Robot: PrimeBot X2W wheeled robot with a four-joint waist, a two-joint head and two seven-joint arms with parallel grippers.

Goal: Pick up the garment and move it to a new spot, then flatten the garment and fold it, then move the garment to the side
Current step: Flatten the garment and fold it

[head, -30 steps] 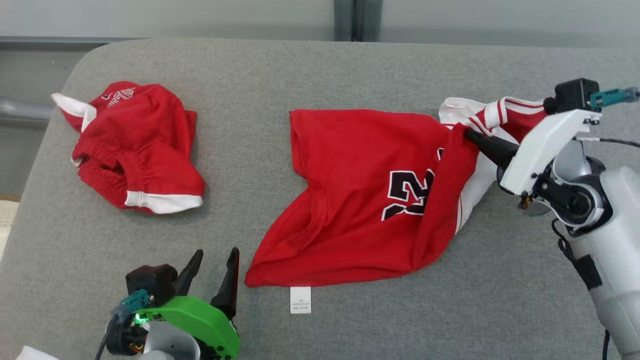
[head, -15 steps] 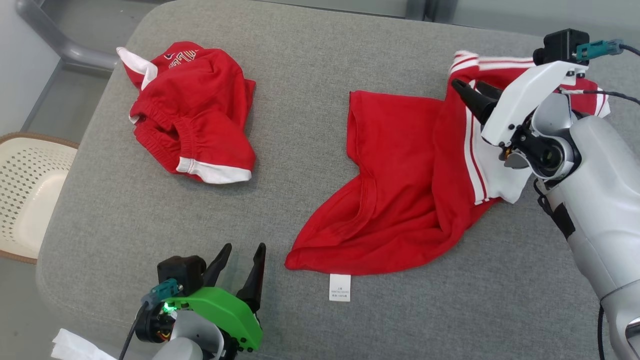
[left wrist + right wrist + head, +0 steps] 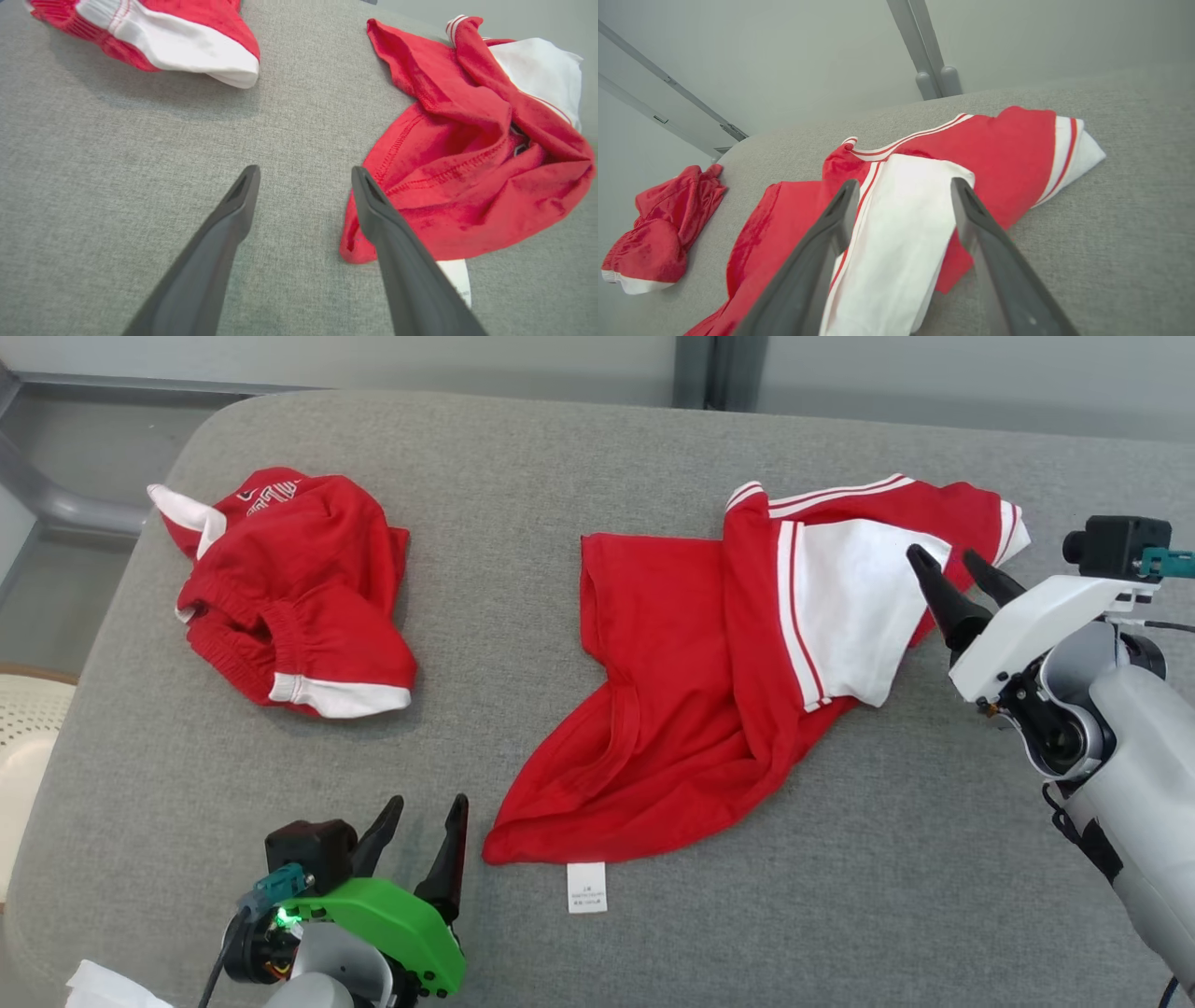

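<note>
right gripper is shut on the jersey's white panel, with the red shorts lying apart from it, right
No: the right gripper is open, holding nothing, aimed at the jersey's white panel, as the right wrist view shows. The red shorts do lie apart.

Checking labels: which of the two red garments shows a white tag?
The spread jersey on the right; its tag lies at the near hem, unlike the bunched shorts.
</note>
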